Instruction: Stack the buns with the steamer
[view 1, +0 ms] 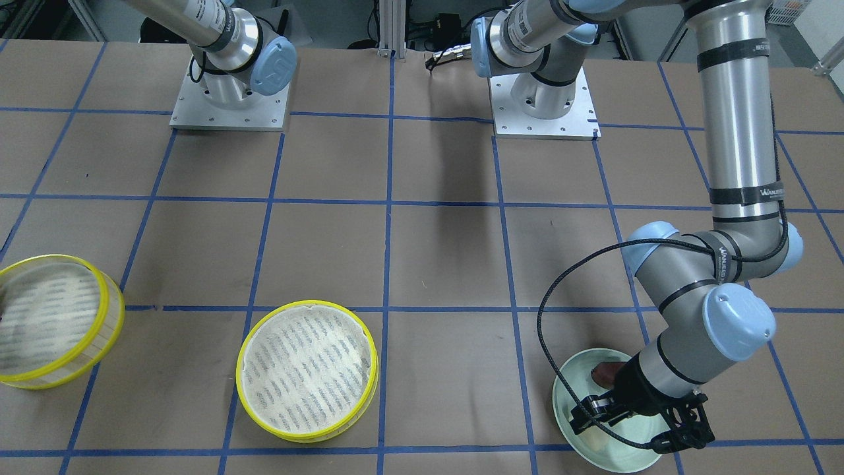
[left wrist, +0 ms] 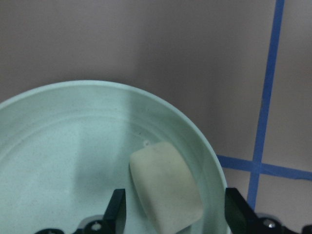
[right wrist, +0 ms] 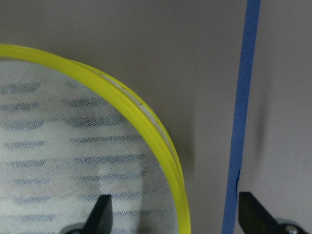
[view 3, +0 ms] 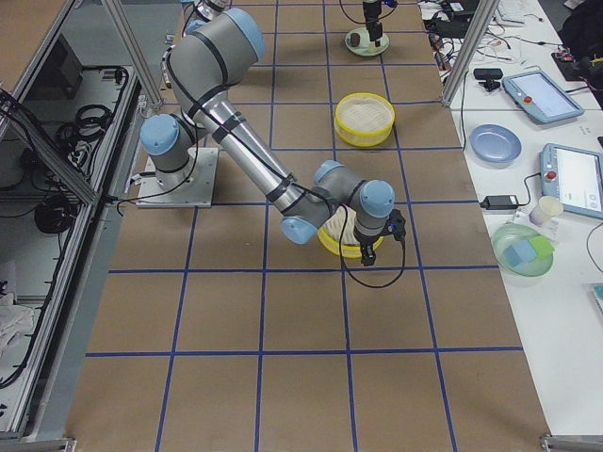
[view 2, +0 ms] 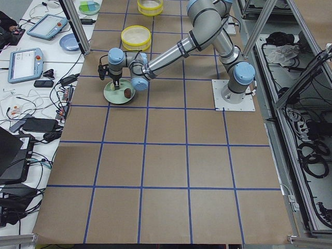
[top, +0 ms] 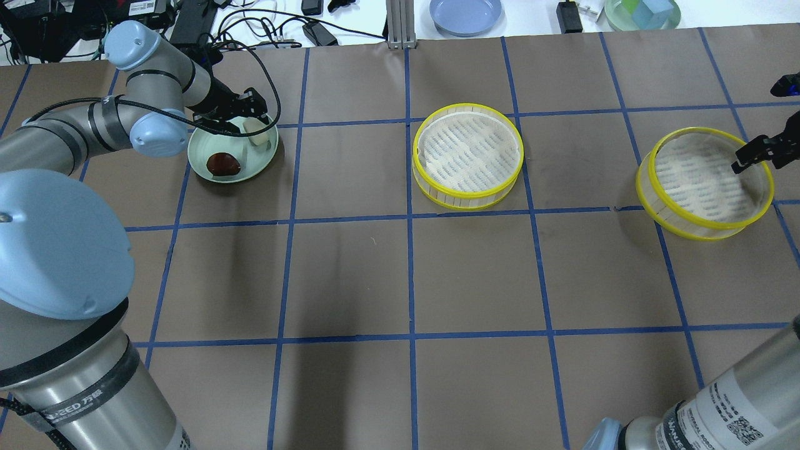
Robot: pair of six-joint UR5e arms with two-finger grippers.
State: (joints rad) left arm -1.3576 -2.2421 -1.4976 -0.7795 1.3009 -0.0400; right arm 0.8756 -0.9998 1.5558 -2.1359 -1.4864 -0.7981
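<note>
The pale cream bun (left wrist: 165, 195) lies in the pale green plate (top: 201, 145), with the dark reddish-brown bun (top: 224, 164) beside it. My left gripper (left wrist: 178, 204) is open and low over the plate, one finger on each side of the cream bun. It also shows in the overhead view (top: 247, 119). One yellow-rimmed steamer tier (top: 467, 155) stands empty mid-table. The other tier (top: 705, 182) is at the right. My right gripper (right wrist: 175, 214) is open and straddles that tier's yellow rim (right wrist: 156, 136), one finger inside and one outside.
The table is brown paper with a blue tape grid (top: 409, 219). A blue plate (top: 465, 14) and a green bowl with blocks (top: 644, 12) sit past the far edge. The two arm bases (view 1: 229, 105) are at the robot's side.
</note>
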